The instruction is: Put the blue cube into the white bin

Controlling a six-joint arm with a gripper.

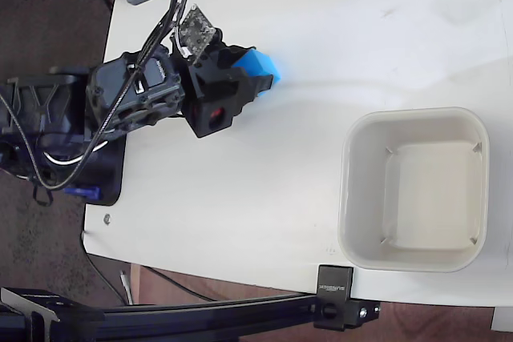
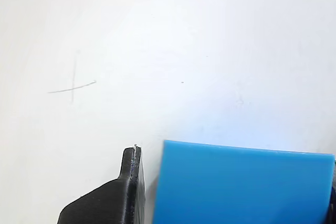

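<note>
The blue cube [image 1: 258, 66] sits between the black fingers of my gripper [image 1: 261, 71], over the white table left of centre in the fixed view. In the wrist view the blue cube [image 2: 241, 187] fills most of the gap of the gripper [image 2: 234, 157]. The left fingertip [image 2: 131, 182] stands slightly apart from it, and the right one shows only at the frame's edge. The gripper is not yet shut on the cube. The white bin [image 1: 346, 198] stands empty at the right of the fixed view, well apart from the gripper.
The arm's base and cables [image 1: 56, 126] occupy the left table edge. A black clamp [image 1: 341, 298] grips the near edge below the bin. A faint pencil cross [image 2: 73, 88] marks the tabletop.
</note>
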